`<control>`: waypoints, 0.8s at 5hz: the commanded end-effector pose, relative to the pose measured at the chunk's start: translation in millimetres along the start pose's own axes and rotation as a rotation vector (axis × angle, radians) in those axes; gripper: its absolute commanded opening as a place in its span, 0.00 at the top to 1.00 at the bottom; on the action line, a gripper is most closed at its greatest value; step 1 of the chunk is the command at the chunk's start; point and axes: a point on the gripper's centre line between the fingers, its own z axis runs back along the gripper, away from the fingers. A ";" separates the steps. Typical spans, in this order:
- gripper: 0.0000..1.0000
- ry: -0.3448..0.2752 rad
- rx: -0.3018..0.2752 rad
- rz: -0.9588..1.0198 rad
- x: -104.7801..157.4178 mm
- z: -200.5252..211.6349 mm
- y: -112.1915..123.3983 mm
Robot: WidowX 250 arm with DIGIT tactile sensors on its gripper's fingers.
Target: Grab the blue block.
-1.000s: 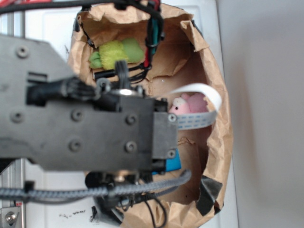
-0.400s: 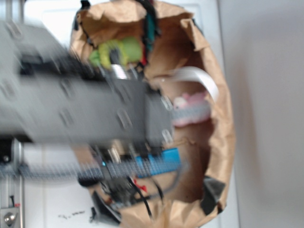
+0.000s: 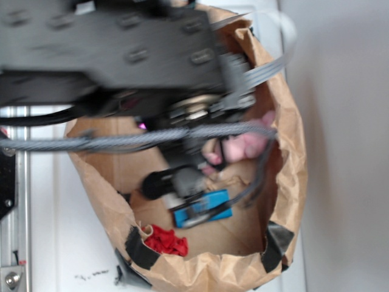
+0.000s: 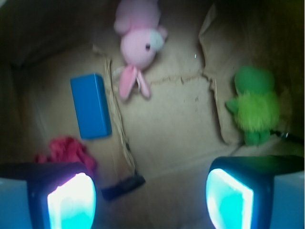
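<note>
The claw [image 4: 150, 200] hangs wide open and empty above the floor of a brown paper bag [image 3: 285, 158]. The blue block [image 4: 90, 106] lies flat on the bag floor, clear of both fingers [image 4: 71, 200]. A pink plush toy [image 4: 138, 47] lies just beside its far end, a red cloth lump [image 4: 66, 150] near its other end, and a green plush toy [image 4: 255, 105] lies well apart.

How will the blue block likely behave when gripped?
The blue block looks stiff: crisp edges, flat faces. Its smooth surface may slip in a loose pinch. Lying flat on the paper floor, it should slide, not roll.
</note>
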 end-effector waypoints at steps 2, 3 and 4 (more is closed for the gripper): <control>0.00 -0.094 -0.078 0.011 -29.0 -32.1 -49.3; 0.00 -0.103 -0.059 0.031 -43.5 -40.5 -67.4; 0.00 -0.106 -0.064 0.059 -53.3 -34.6 -80.1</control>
